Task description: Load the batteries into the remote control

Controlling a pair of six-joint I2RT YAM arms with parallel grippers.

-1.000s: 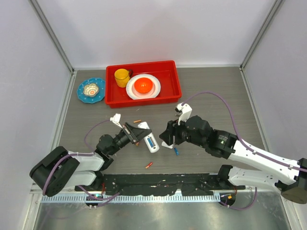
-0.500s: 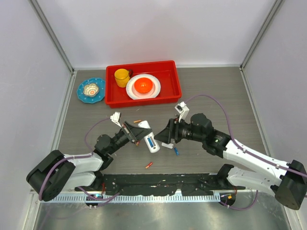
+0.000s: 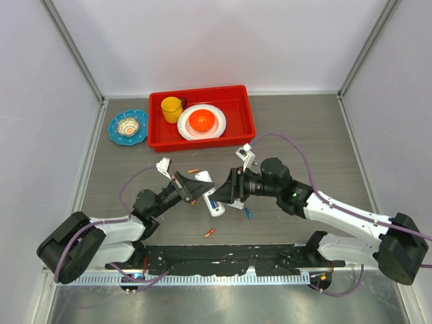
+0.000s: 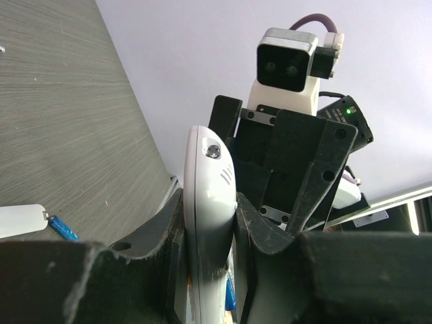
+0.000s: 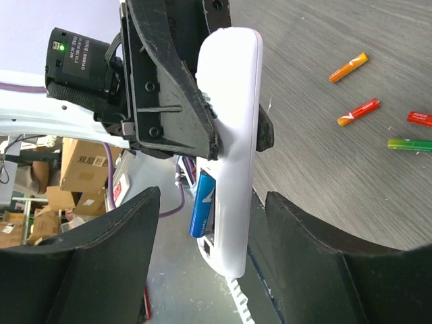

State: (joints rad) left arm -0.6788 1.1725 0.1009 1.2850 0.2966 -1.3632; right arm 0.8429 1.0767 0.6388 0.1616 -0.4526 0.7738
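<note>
My left gripper (image 3: 192, 190) is shut on the white remote control (image 3: 209, 194) and holds it off the table, on edge. In the left wrist view the remote (image 4: 208, 182) is clamped between both fingers. My right gripper (image 3: 228, 191) is open, its fingers on either side of the remote's end (image 5: 233, 135). A blue battery (image 5: 202, 203) sits tilted in the open compartment, one end sticking out. Loose batteries lie on the table: blue (image 3: 248, 213), orange-red (image 3: 210, 233) and orange (image 3: 194, 170). The right wrist view shows orange (image 5: 349, 67), red-orange (image 5: 358, 112), red (image 5: 420, 119) and green (image 5: 410, 144) ones.
A red tray (image 3: 246, 121) at the back holds a yellow cup (image 3: 171, 107) and a white plate (image 3: 216, 125) with an orange bowl. A blue dish (image 3: 128, 127) stands left of it. A small white piece (image 4: 20, 220), perhaps the back cover, lies by the blue battery.
My right gripper has moved left to the remote and now straddles its end. The left gripper still holds the remote in the same place.
</note>
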